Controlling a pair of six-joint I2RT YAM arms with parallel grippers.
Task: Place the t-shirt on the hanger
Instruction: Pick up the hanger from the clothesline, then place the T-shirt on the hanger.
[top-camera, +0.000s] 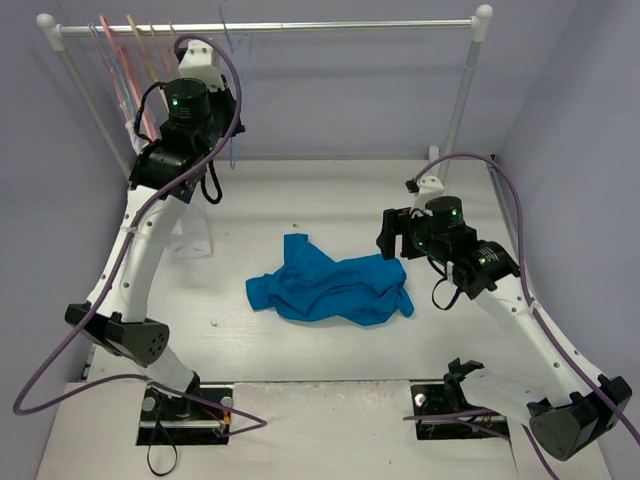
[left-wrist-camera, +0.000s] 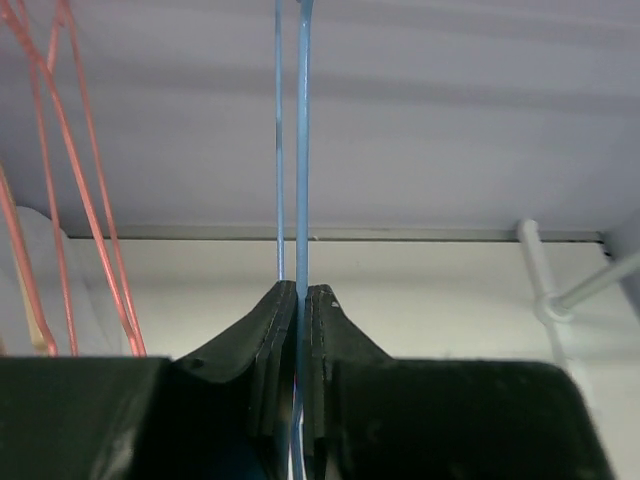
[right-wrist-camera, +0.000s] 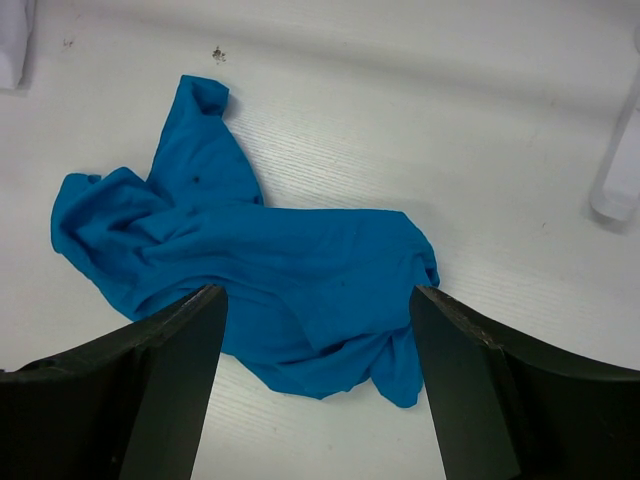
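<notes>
White tabletop (top-camera: 300, 200) carried one crumpled t-shirt (top-camera: 335, 285) at its middle. One rail (top-camera: 270, 27) at the back held light-blue hangers (left-wrist-camera: 303, 150) beside pink hangers (top-camera: 115, 60) too overlapped to count. Left gripper (left-wrist-camera: 301, 300) was clamped on a light-blue hanger; right gripper (right-wrist-camera: 318, 295) gaped above the t-shirt, holding nothing.

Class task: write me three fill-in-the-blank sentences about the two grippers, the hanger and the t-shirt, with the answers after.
1. The left gripper is ____ on the hanger.
2. The right gripper hovers over the t-shirt with its jaws ____.
3. The t-shirt lies on the table, not yet on the ____.
Answers: shut; open; hanger.
</notes>
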